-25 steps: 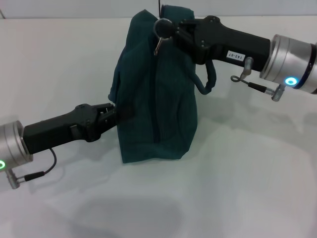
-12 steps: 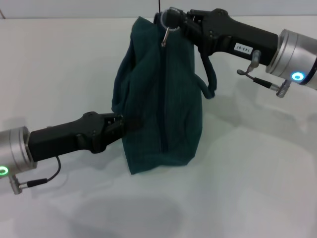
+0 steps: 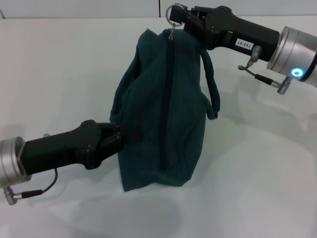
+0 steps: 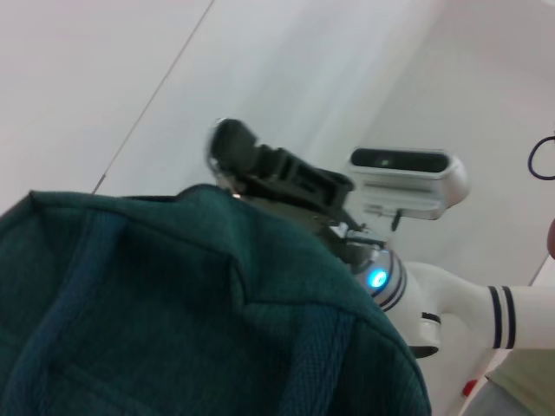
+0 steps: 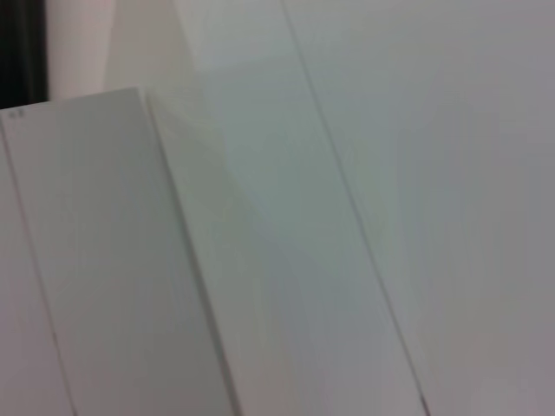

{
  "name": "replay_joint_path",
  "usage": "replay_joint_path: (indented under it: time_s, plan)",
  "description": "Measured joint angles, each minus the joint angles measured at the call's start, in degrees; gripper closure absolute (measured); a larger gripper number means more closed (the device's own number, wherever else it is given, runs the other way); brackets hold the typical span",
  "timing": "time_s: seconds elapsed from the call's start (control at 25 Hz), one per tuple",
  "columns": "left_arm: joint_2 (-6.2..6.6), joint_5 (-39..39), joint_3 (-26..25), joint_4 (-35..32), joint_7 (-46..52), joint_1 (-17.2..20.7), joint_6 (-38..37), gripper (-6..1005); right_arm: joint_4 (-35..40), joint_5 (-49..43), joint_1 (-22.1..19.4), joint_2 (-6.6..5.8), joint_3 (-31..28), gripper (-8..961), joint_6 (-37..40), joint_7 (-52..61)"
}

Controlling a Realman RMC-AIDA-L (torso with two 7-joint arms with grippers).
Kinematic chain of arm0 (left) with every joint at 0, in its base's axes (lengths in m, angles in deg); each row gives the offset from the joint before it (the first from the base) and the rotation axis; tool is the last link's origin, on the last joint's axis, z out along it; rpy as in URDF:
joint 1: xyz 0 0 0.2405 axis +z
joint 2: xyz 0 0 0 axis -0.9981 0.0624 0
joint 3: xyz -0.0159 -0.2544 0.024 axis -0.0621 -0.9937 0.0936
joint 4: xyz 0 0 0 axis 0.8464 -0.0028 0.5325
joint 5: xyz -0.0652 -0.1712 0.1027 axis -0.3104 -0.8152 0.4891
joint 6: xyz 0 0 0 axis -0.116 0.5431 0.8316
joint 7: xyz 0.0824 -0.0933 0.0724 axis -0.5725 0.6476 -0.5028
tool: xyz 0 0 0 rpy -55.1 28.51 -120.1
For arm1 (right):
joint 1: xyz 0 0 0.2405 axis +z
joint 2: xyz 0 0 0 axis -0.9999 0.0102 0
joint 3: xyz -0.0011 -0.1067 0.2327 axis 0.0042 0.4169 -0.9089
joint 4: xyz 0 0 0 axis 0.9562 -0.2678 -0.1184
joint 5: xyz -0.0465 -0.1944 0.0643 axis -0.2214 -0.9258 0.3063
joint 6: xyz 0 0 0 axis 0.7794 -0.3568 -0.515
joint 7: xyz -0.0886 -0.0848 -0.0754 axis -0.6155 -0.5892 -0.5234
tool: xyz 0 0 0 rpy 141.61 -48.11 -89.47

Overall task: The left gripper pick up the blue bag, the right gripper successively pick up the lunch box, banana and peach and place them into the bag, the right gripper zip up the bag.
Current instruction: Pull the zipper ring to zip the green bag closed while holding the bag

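The blue bag (image 3: 163,114) stands upright on the white table, its zipper line running from the base to the top. My left gripper (image 3: 123,135) is shut on the bag's left side, low down. My right gripper (image 3: 176,16) is at the bag's top far corner, shut on the metal zipper pull (image 3: 172,33) with its ring. In the left wrist view the bag's fabric (image 4: 173,303) fills the foreground and the right gripper (image 4: 236,154) shows beyond its top edge. The lunch box, banana and peach are not in view.
The bag's carry strap (image 3: 213,89) hangs in a loop on its right side under the right arm. The white table (image 3: 257,188) spreads around the bag. The right wrist view shows only pale wall panels.
My right gripper has drawn the zipper pull away along the bag's top. My left gripper has shifted slightly toward me with the bag's side.
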Motion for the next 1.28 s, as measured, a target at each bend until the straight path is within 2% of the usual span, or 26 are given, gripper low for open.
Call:
replay_joint_path:
  time_s: [0.44,0.76,1.04,1.08,1.28]
  plan:
    - [0.21,-0.35,-0.47,-0.28,-1.07,2.00,-1.57,914,-1.08,-0.02,-0.49,0.32,-0.37,938,-5.02,-0.22]
    - [0.21,-0.39,-0.69,-0.41,-1.10,3.05,-1.33,893,-1.24,0.58,-2.62,0.38,-0.38,938,-6.80,-0.45]
    - [-0.08,-0.36,-6.30,-0.12,-0.99,4.18,0.01,874,-0.66,0.63,-3.73,0.39,-0.37,937,-4.82,-0.69]
    - [-0.11,-0.37,-6.85,-0.14,-0.96,4.24,0.22,872,0.87,0.66,-5.37,0.45,-0.36,937,-4.09,-1.41]
    - [0.00,-0.43,-8.17,-0.38,0.15,4.21,1.40,859,4.23,0.69,-8.50,0.56,-0.17,937,-3.64,-2.32]
